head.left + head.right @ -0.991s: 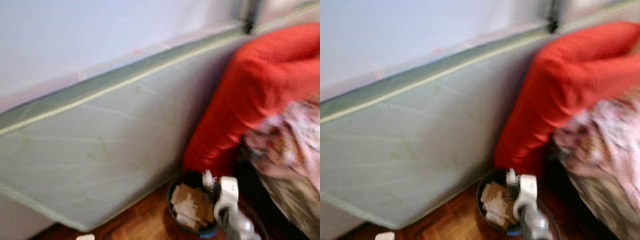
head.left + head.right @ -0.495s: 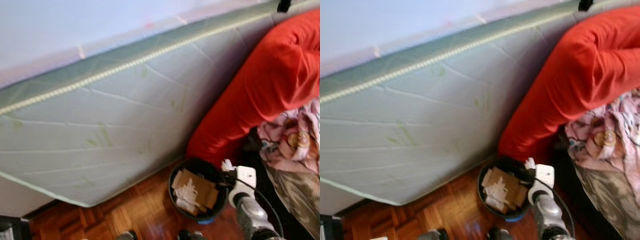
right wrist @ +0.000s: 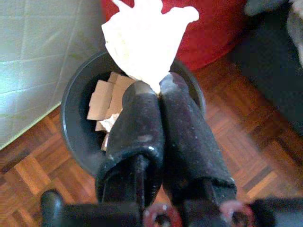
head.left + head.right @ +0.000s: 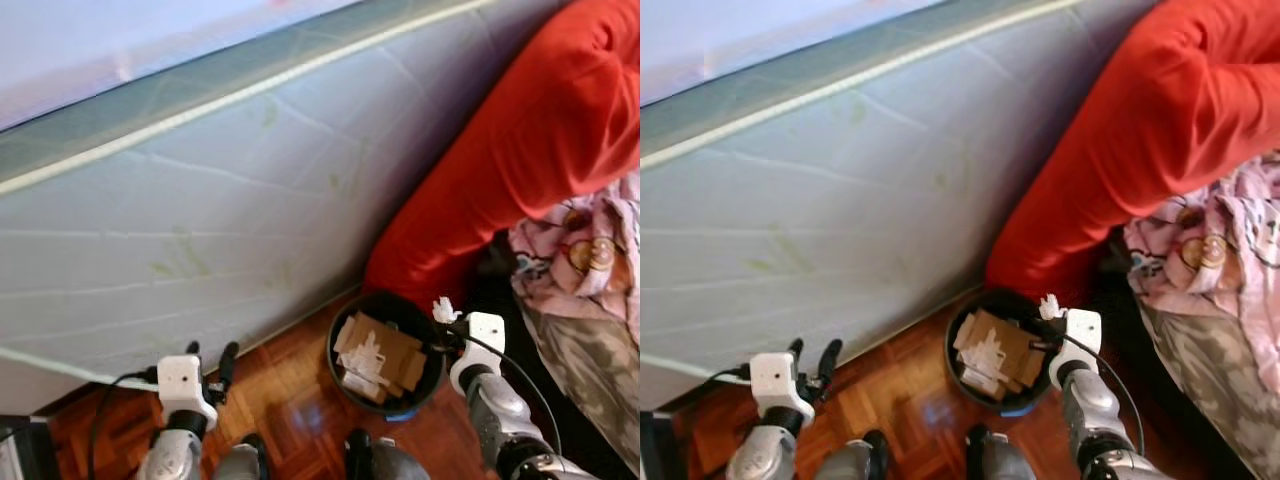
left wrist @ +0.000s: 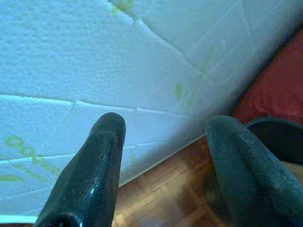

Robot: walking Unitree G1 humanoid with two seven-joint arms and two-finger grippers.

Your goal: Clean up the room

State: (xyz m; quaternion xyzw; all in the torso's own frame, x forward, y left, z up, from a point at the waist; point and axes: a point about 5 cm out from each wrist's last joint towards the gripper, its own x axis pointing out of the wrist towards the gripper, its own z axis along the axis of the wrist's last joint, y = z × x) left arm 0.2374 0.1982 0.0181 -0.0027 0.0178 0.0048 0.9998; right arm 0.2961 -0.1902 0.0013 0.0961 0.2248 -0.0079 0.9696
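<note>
Crumpled tissue (image 3: 144, 40) pinched in the right claw (image 3: 158, 90) above a black bin (image 4: 386, 352) on parquet floor (image 4: 290, 400), mattress (image 4: 200, 220) far left, left claw (image 5: 165, 142) spread apart, empty.

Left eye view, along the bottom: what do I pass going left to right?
Left claw → black bin holding cardboard scraps → right claw, shut on crumpled white paper → patterned fabric pile.
</note>
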